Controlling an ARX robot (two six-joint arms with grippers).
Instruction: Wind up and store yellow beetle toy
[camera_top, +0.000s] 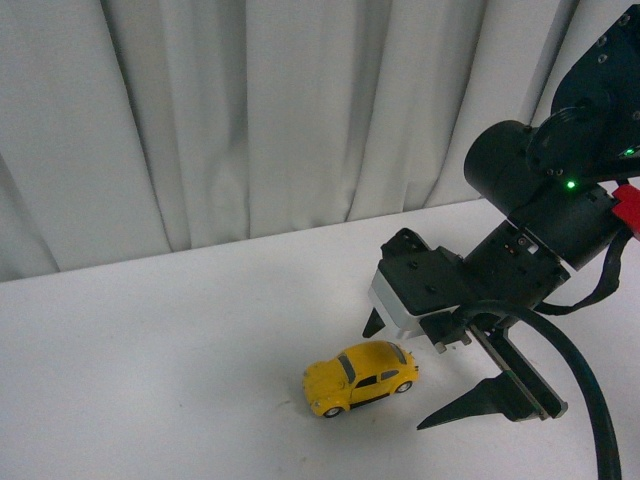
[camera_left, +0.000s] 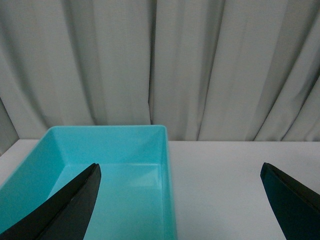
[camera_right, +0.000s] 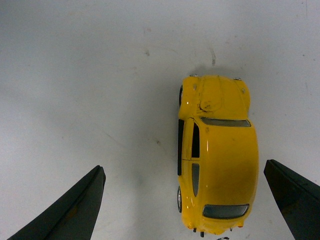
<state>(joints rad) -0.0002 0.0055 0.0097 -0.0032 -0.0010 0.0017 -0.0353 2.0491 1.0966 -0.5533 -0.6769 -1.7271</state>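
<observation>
Front view: yellow beetle toy on white table, toward its near edge, just beside right gripper, fingers spread. Left wrist view: left gripper spread wide above teal bin. Right wrist view: toy lies between the fingers, touching neither.

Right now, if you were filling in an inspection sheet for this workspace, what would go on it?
Surface: white table, a few faint scuffs.
Job's things: yellow beetle toy on its wheels on the table; turquoise bin, likely for storing, seen only from the left wrist.
Clutter: nothing seen.
Grippers: right gripper open, fingers either side of the toy, not touching it; left gripper open, holding nothing, facing the bin.
Cables: thick black cable along the right arm.
Surroundings: pale curtain behind the table.
</observation>
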